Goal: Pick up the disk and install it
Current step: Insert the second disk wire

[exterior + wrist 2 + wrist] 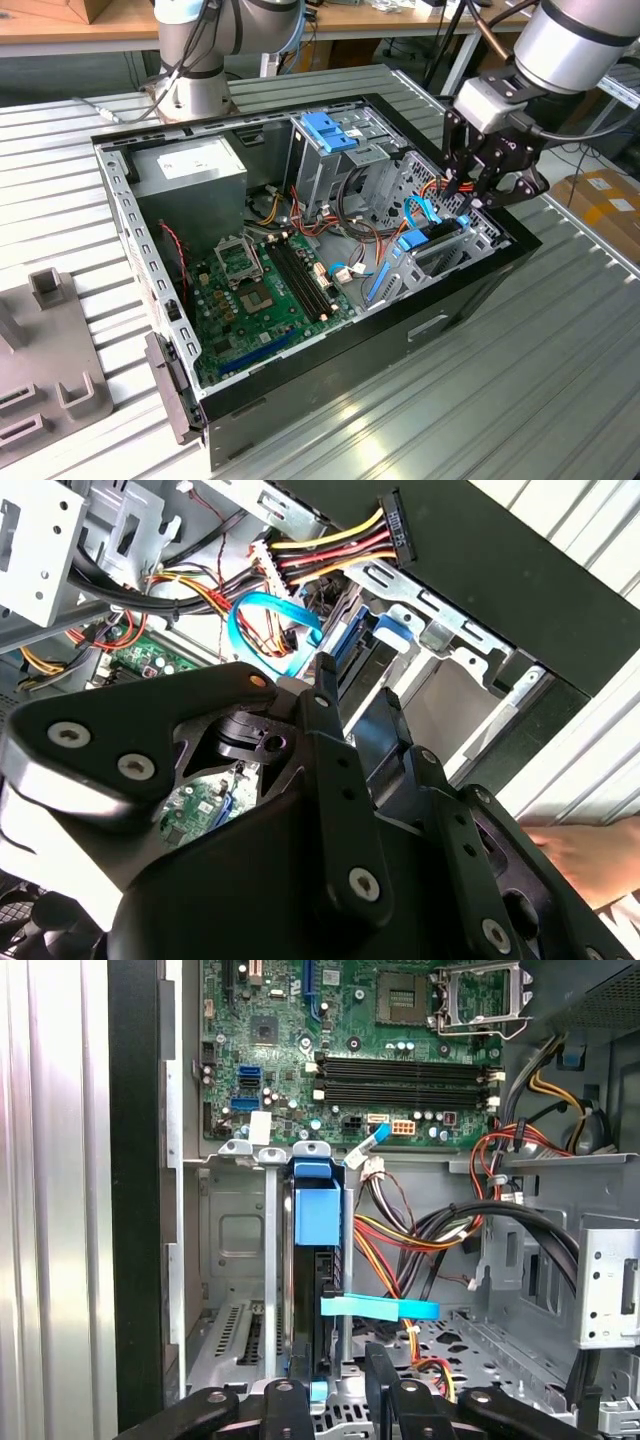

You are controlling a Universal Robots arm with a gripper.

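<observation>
The disk (315,1260), dark grey in a bright blue caddy, stands on edge in a slot of the metal drive cage (235,1250) at the front corner of the open computer case (330,250). Its blue caddy tab (412,241) shows in the exterior view and its blue caddy end (392,632) in the second wrist view. My gripper (468,205) hovers just above the disk's near end. The black fingers (290,1395) stand apart with a gap between them, and the gripper (340,1365) is open, not clamped on the disk.
A thin blue cable (380,1307) crosses beside the disk, and bundles of coloured power wires (420,1235) lie close by. The motherboard (265,290) covers part of the case floor. A fixed blue bracket (325,130) tops the upper cage. A person's hand (590,852) rests outside the case wall.
</observation>
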